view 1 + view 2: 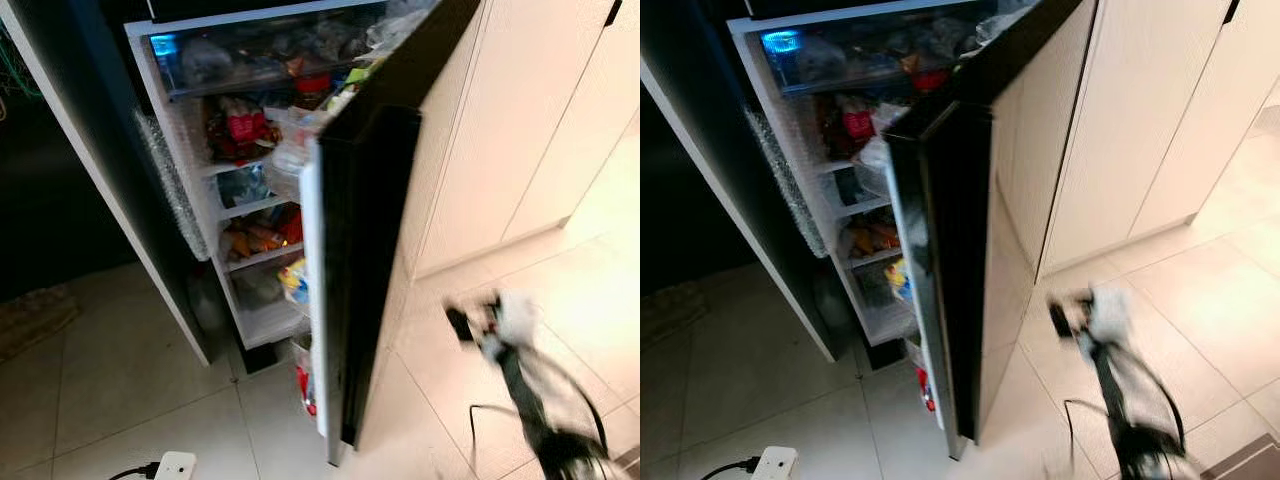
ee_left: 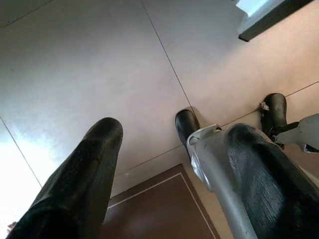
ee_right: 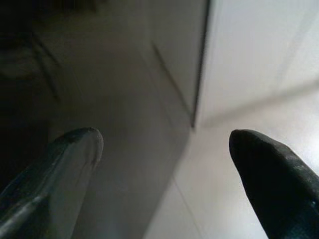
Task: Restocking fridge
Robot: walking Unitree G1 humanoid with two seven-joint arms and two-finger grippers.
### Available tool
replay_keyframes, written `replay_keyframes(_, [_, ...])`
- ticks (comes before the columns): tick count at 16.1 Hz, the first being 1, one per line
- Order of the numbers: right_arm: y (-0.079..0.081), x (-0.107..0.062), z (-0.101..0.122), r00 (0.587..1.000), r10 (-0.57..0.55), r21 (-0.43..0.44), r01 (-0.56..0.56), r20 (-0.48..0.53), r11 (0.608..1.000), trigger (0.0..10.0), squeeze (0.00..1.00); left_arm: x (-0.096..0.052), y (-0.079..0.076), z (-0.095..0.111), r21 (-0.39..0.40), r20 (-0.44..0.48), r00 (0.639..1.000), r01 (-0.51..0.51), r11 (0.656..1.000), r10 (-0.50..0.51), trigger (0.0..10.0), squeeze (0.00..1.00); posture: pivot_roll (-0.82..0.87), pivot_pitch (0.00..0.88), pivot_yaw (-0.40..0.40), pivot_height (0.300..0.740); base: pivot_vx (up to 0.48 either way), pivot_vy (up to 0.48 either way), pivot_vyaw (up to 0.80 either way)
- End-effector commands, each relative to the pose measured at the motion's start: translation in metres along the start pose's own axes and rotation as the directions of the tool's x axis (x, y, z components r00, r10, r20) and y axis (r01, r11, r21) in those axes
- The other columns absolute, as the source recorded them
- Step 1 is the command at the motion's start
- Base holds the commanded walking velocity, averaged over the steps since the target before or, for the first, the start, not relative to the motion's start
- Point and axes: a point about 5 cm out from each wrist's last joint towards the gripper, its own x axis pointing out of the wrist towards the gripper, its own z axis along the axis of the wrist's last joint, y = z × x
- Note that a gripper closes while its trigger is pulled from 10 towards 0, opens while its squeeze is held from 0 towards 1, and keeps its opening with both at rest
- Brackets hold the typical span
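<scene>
Nothing is carried: the right end effector (image 3: 164, 164), fingers spread, is blurred beside the fridge door (image 1: 365, 270), left end effector (image 2: 169, 174) likewise spread. The fridge (image 1: 250, 170) is seen open, shelves crowded; restocking looks finished.

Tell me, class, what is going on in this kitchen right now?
A humanoid robot stands before a fridge whose black door is swung open, showing shelves packed with food. Neither gripper holds anything. The right gripper is low beside the door with its fingers open, blurred as it moves. The left gripper points down at the tiled floor, fingers also open. A white power strip lies on the floor in front of the fridge.
</scene>
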Motion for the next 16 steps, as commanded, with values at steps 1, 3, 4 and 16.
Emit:
replay_keyframes(1, [0.016, 0.007, 0.011, 0.999, 0.054, -0.017, -0.054, 0.007, 0.998, 10.0, 0.00, 0.000, 0.000, -0.003, -0.013, -0.014, 1.000, -0.006, 1.000, 0.006, 10.0, 0.00, -0.19, 0.000, 0.000, 0.740, 0.000, 0.000, 0.00])
replay_keyframes(3, [0.049, 0.018, 0.027, 0.989, 0.144, -0.035, -0.143, 0.028, 0.989, 10.0, 0.00, 0.000, 0.000, -0.003, -0.019, -0.013, 1.000, -0.010, 1.000, 0.010, 10.0, 0.00, -0.18, 0.000, -0.005, 0.740, 0.000, 0.000, 0.00])
replay_keyframes(4, [0.064, 0.021, 0.033, 0.982, 0.185, -0.035, -0.184, 0.035, 0.982, 10.0, 0.00, 0.000, 0.000, -0.003, -0.021, -0.013, 1.000, -0.011, 1.000, 0.011, 10.0, 0.00, -0.18, 0.000, -0.006, 0.740, 0.000, 0.000, 0.00])
replay_keyframes(16, [0.205, 0.024, 0.066, 0.821, 0.558, 0.024, -0.564, 0.119, 0.825, 10.0, 0.00, -0.001, 0.002, -0.003, -0.026, -0.006, 1.000, -0.017, 1.000, 0.017, 10.0, 0.00, -0.16, 0.000, 0.000, 0.740, 0.000, 0.000, 0.00])
